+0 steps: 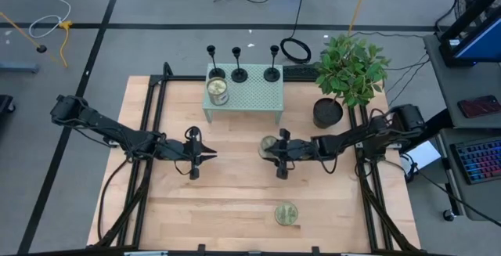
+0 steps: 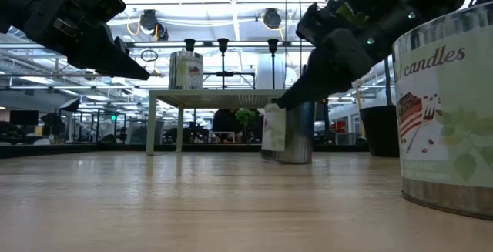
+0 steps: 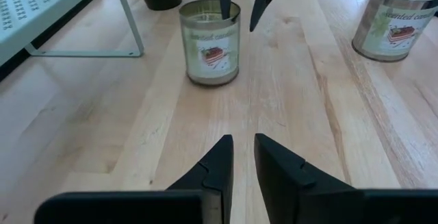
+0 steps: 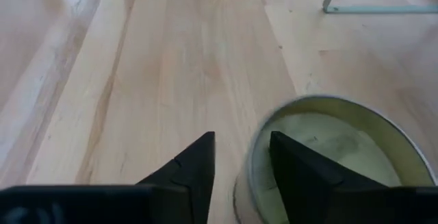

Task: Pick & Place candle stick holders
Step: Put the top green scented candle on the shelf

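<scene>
Three black candle stick holders (image 1: 217, 72) (image 1: 239, 73) (image 1: 272, 73) stand on their round bases along the far edge of a pale-green perforated rack (image 1: 254, 95). They also show in the low view (image 2: 223, 48). My right gripper (image 1: 272, 148) is open at a pale-green candle jar (image 1: 267, 146) on the table's middle, nearer than the rack. One finger is inside the jar's rim and one is outside (image 4: 241, 152). My left gripper (image 1: 213, 156) hovers to the left of that jar, pointing at it. It is empty, with only a narrow gap between its fingers (image 3: 243, 142). My right gripper's fingers stand on either side of the jar's wall (image 4: 250, 159) at the side nearest the low camera. One finger (image 3: 224, 1) is inside and the other (image 3: 263, 1) is outside, slanting down from the table's right. I cannot tell whether they touch it. The jar stands upright on the table.
A second candle jar (image 1: 218, 90) stands on the rack's left end. A third (image 1: 286, 213) stands near the table's front edge, close to the low camera (image 2: 447, 113). A potted plant in a black pot (image 1: 329, 113) stands at the far right.
</scene>
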